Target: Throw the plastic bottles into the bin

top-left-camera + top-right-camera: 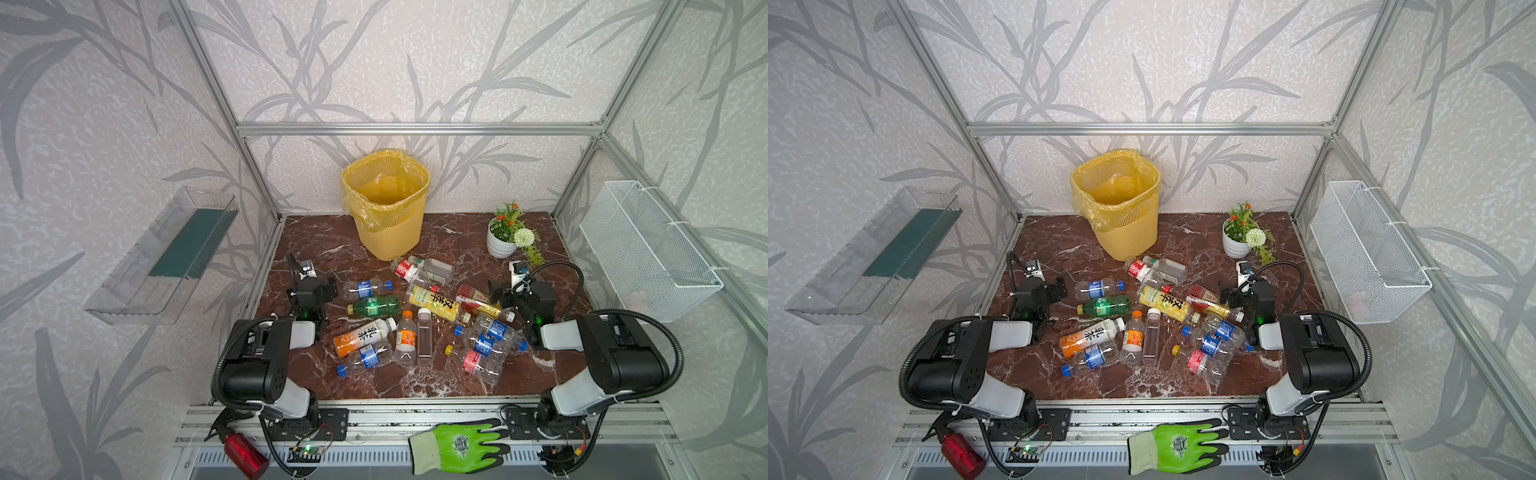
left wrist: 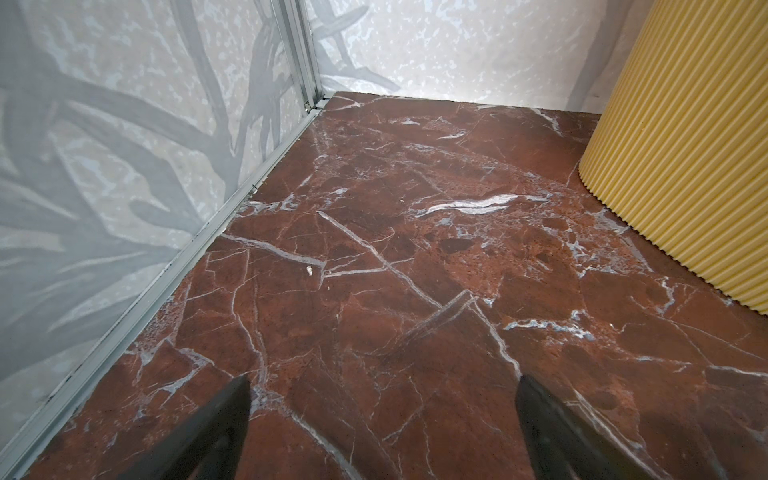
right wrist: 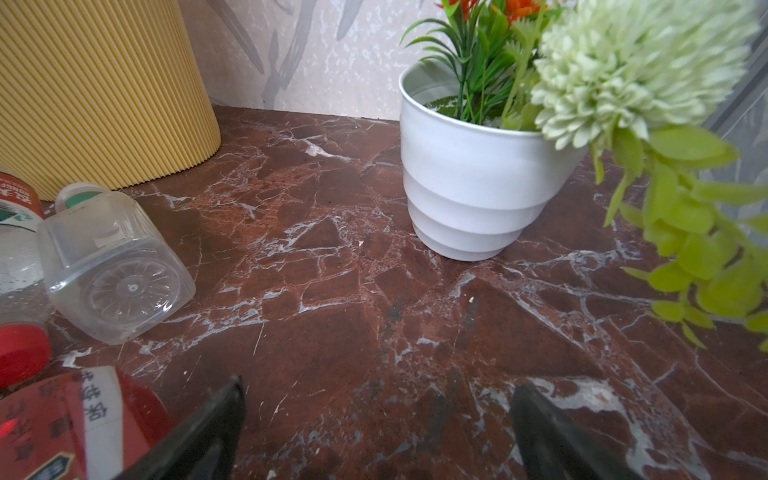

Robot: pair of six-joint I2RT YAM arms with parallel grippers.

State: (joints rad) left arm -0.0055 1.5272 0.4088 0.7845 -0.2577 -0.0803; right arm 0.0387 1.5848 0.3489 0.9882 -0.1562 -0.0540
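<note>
Hovering, my left gripper (image 2: 382, 380) and right gripper (image 3: 380, 384) stand spread, empty. Grabbing into the heaped clear plastic bottles (image 1: 406, 336) mid-frame may scatter rolling neighbours.

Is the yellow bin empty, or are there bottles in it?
Looks empty: in both top views only its yellow bag shows inside the bin; the plastic bottles lie on the table.

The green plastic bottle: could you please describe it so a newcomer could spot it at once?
Find the tall yellow ribbed bin at the back of the red marble table. Among the bottles lying before it, look left, beside a clear blue-labelled bottle. The green plastic bottle alone has a green body.
</note>
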